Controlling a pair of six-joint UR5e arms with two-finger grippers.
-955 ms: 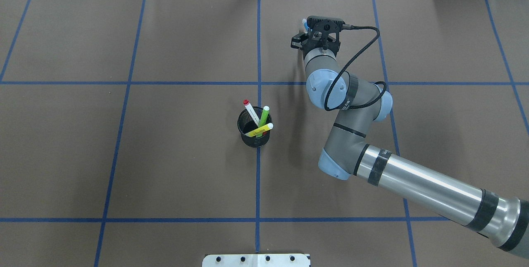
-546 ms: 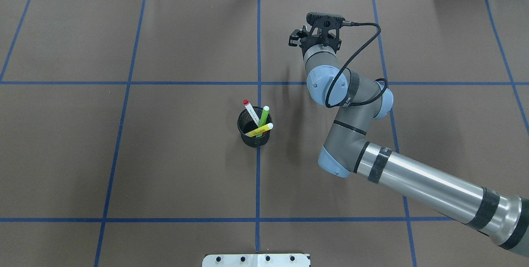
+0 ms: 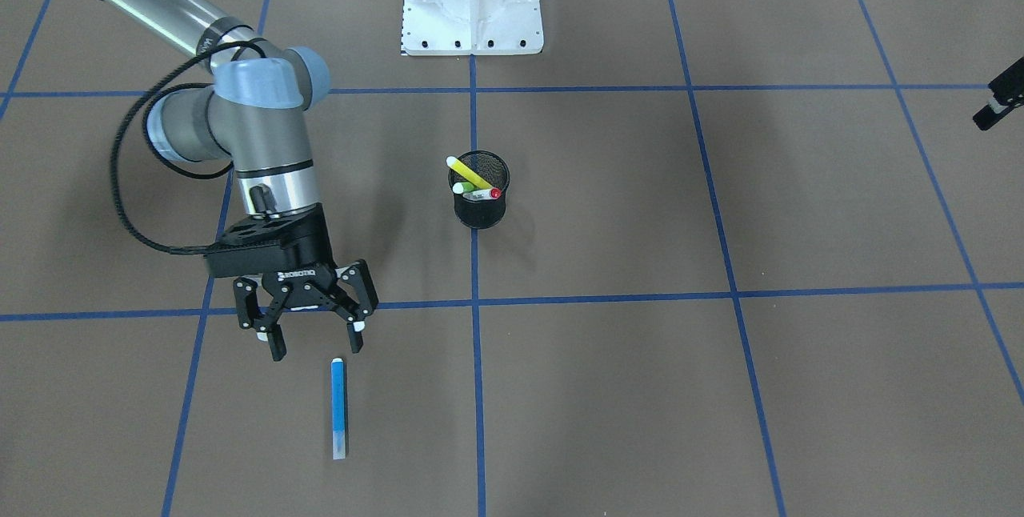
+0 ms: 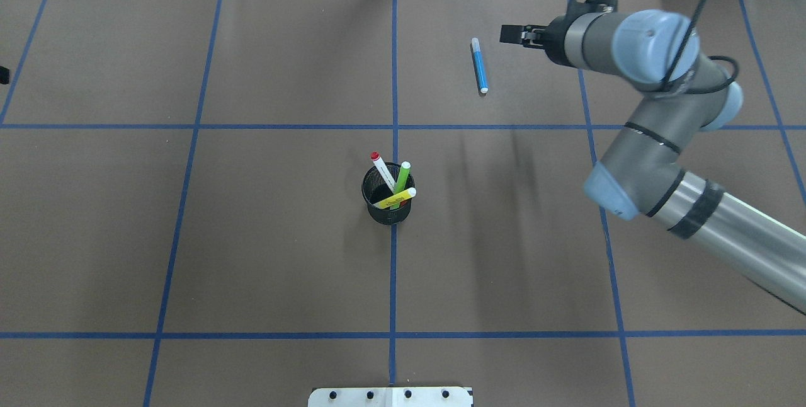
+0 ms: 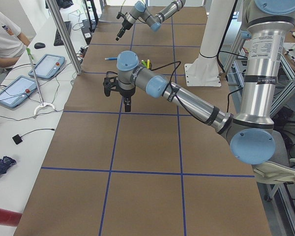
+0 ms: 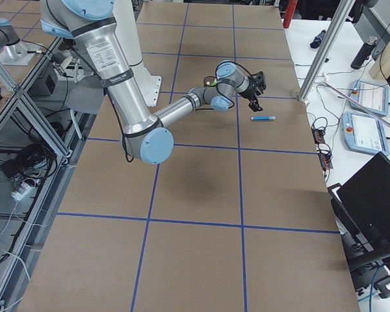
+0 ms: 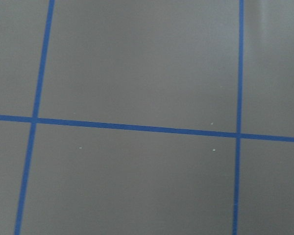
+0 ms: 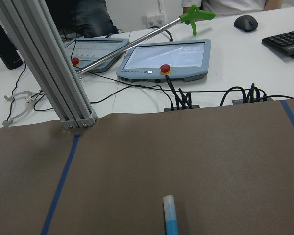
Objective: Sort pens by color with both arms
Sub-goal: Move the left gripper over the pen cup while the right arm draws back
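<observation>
The right hand [image 3: 316, 349] has released the blue pen [image 3: 339, 409] and drawn back, fingers spread; the pen lies flat on the bench [image 3: 640, 389] just beyond its fingertips. The left hand [image 3: 1000, 101], well apart, is spread too

What I can't make out

My left gripper [image 3: 996, 105] is cut off at the right edge of the front view. The cup [image 4: 388, 215] hides the lower ends of three pens [image 4: 402, 175]. The blue pen [image 8: 171, 218] runs off the bottom of my right wrist view.
</observation>
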